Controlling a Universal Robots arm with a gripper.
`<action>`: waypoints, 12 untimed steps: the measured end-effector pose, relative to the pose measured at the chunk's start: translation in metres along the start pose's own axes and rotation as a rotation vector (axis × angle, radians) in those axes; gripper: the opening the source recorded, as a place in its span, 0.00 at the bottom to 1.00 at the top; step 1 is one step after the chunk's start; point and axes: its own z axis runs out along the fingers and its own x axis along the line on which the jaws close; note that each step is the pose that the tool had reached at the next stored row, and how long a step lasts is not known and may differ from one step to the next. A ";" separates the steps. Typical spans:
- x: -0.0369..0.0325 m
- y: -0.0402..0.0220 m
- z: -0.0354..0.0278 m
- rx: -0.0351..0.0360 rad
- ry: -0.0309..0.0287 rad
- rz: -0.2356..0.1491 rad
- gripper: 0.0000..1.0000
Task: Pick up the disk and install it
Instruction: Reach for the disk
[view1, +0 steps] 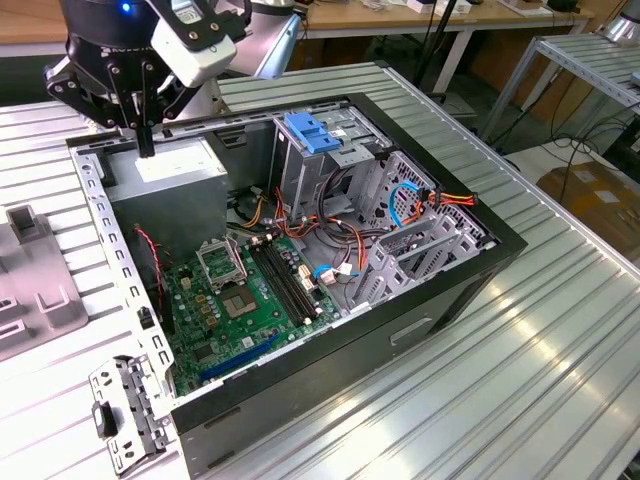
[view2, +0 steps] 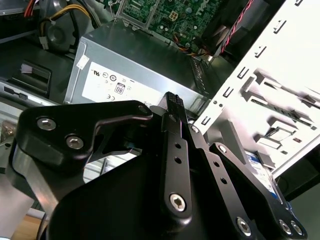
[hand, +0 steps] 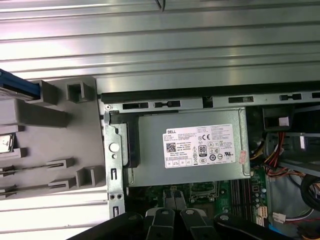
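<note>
Black metal gripper (view1: 147, 148), squeezed together, empty, hovering over big grey metal box (view1: 178, 172). Flat blue-edged disk (hand: 20, 86) sitting in grey plastic holder (hand: 50, 117), not grabbed yet.

The exterior view stands off the arm, high and to one side, looking down at a slant across the ribbed surface (view1: 520, 380) onto the whole open computer case (view1: 420, 320), with the tool (view1: 147, 130) near the exterior view's upper left. The first wrist view looks straight down, fairly near, on the power-supply box (hand: 192, 145) and the case rim, while the second wrist view sits close behind the tool's black links and looks past them at a slant. All three views share the power-supply box and the motherboard (view1: 240, 300) beside it.
</note>
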 end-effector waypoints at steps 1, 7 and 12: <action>0.0007 -0.0001 -0.0001 0.0001 0.0000 0.000 0.11; 0.0043 -0.0003 -0.0001 0.0000 0.0000 0.000 0.11; 0.0074 -0.0006 -0.0002 0.0000 0.0000 0.000 0.11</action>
